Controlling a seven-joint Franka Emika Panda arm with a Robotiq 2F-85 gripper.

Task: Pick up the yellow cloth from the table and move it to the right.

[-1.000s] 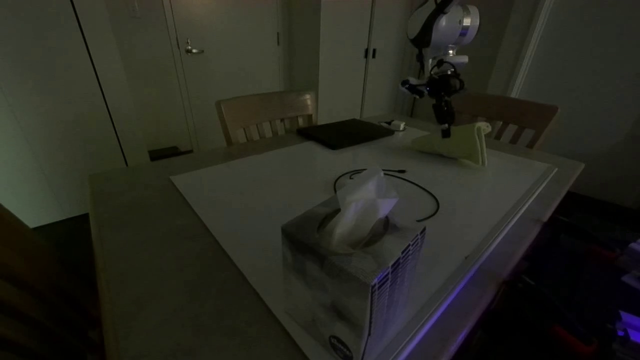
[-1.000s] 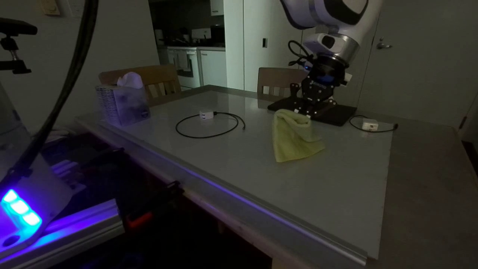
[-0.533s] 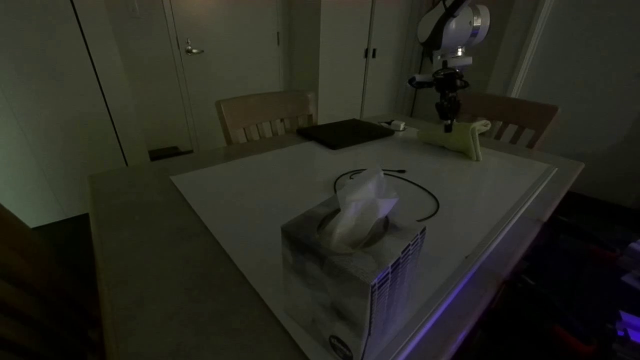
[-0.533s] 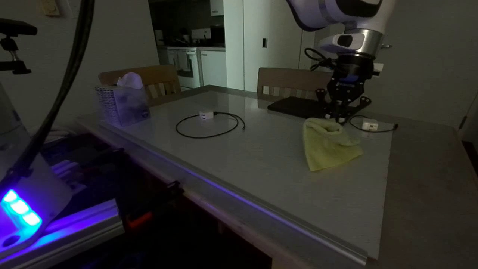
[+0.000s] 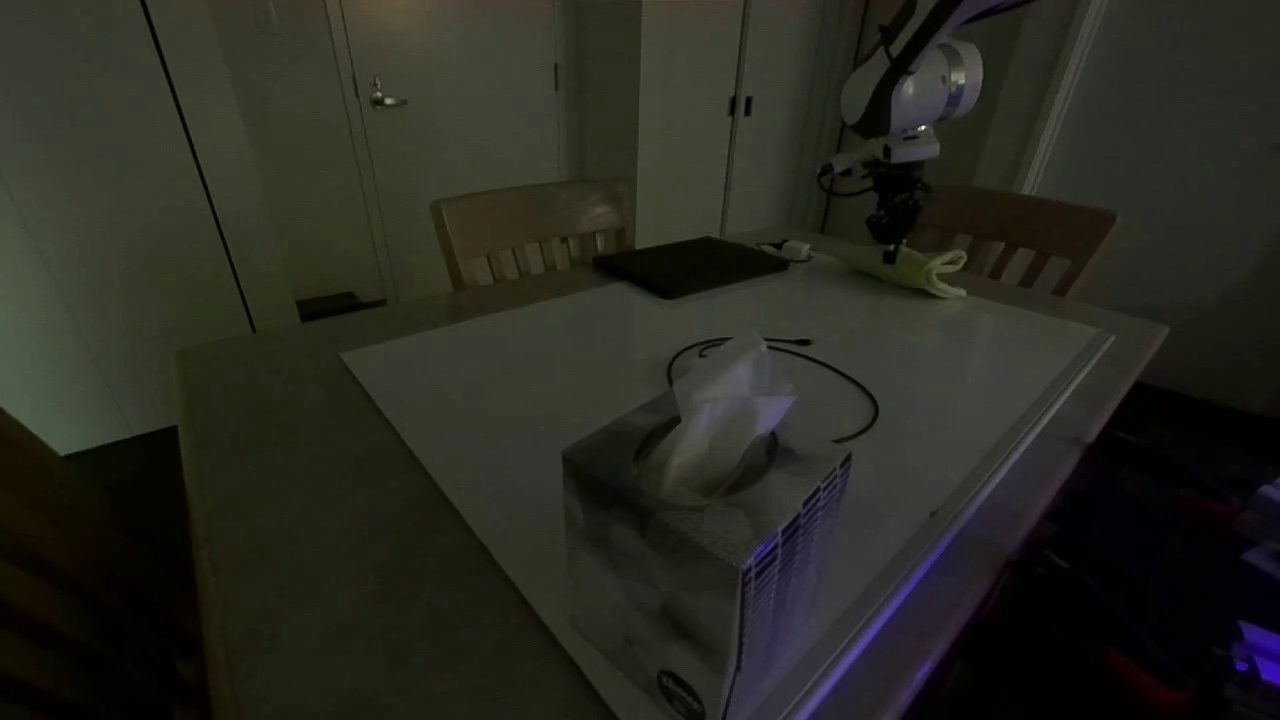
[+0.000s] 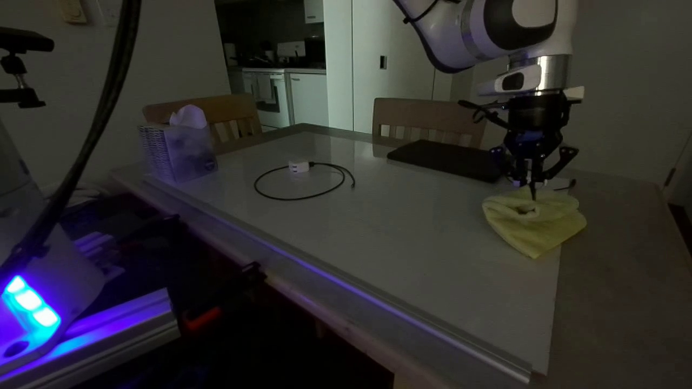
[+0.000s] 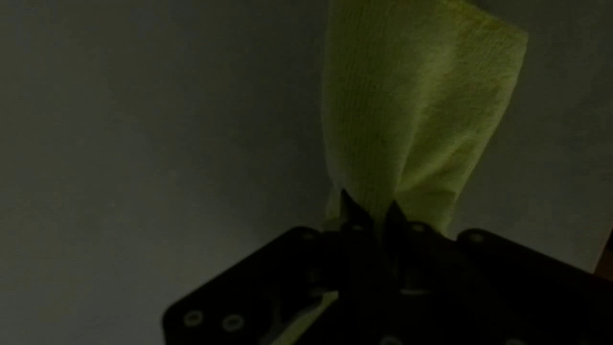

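The yellow cloth is folded and bunched at the far end of the table in one exterior view and at the right side in the other. It appears to rest on the white table top (image 6: 411, 237), with one corner near or over the greyish border. My gripper (image 6: 532, 186) points down from above the cloth. In the wrist view, the dark fingertips (image 7: 371, 211) are closed around a raised fold of the cloth (image 7: 383, 105). Part of the cloth is hidden under the gripper. The gripper also shows in an exterior view (image 5: 892, 253), small and dark.
A grey tissue box (image 5: 680, 570) with a white tissue stands on the table. A flat black pad (image 6: 443, 159) lies behind the gripper. A black cable (image 6: 303, 198) with a white plug (image 6: 298, 166) lies mid-table. Wooden chairs (image 5: 540, 220) stand at the edges.
My gripper has carried the cloth right and nearer the camera in an exterior view. It has come down, and the hanging cloth is now lower and flatter, bunched at the table top.
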